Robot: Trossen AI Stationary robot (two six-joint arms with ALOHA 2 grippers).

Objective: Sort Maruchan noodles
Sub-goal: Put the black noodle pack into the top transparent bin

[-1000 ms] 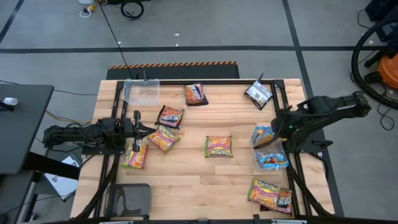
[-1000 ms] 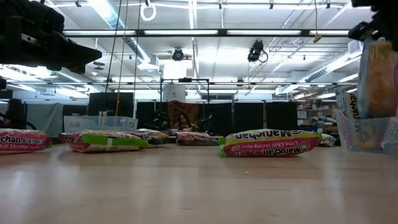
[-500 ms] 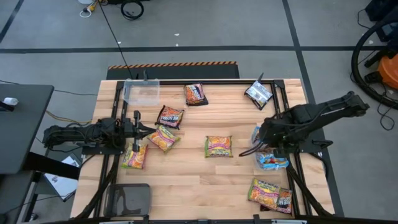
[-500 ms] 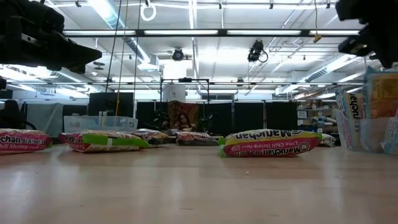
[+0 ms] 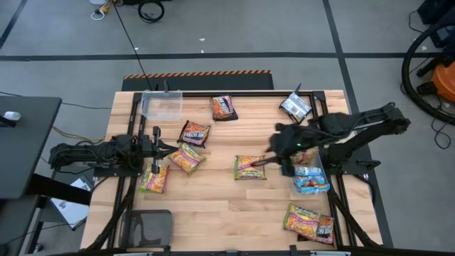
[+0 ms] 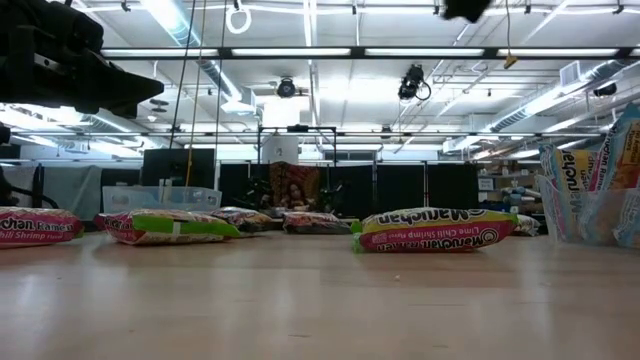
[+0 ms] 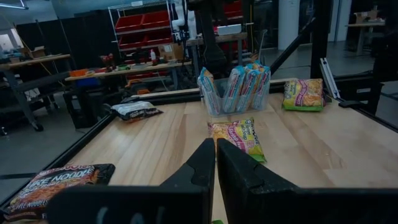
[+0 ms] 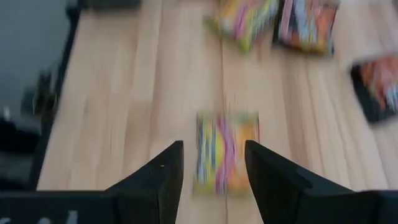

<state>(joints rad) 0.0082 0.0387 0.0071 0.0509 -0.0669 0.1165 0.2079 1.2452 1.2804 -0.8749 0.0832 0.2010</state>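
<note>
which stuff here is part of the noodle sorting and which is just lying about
Part of the job:
- noodle packets loose on the table, e.g. the centre one
- clear bin holding sorted packets
- empty clear bin
- open right hand

Lying about:
- cable on the floor

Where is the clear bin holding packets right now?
In the high view the bin sits at the table's right side, just below the right gripper and above two packets at the bottom right corner.

Bench (image 5: pixel 213 206) pale wood; centre packet (image 5: pixel 249 168) orange-yellow with green edge; far packet (image 5: pixel 223 107) dark brown; bin (image 5: pixel 161 104) clear.
</note>
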